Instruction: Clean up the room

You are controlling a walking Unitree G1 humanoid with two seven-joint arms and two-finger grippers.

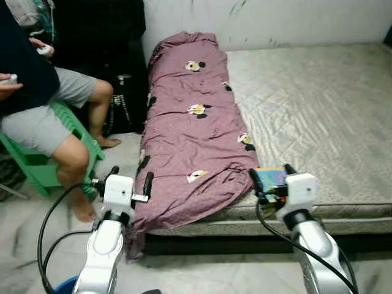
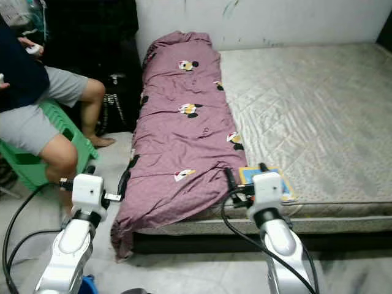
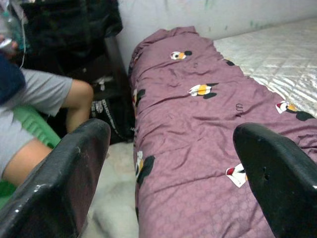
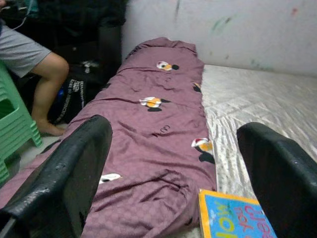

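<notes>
A long mauve blanket (image 1: 193,128) printed with small cartoon-mouse figures lies rumpled along the left edge of a bare quilted mattress (image 1: 318,110). Its long axis runs from the near edge of the bed away to the far wall (image 1: 275,18), with the far end bunched against that wall and the near end spilling off the mattress corner toward the floor (image 1: 202,269). Just right of the blanket's near end, a blue book with a yellow border (image 1: 271,178) lies flat on the mattress close to its near edge.

The left gripper (image 1: 130,180) hovers off the bed's near left corner, beside the hanging blanket edge, its two black fingers (image 3: 69,178) spread wide with nothing between them. The right gripper (image 1: 271,176) hangs over the near edge of the mattress, right above the book, fingers also wide apart and empty.

At the far left a person in grey shorts (image 1: 43,116) sits on a green plastic stool (image 1: 46,162), bare feet on the floor, with a dark bag (image 1: 125,104) near the bed's side.
</notes>
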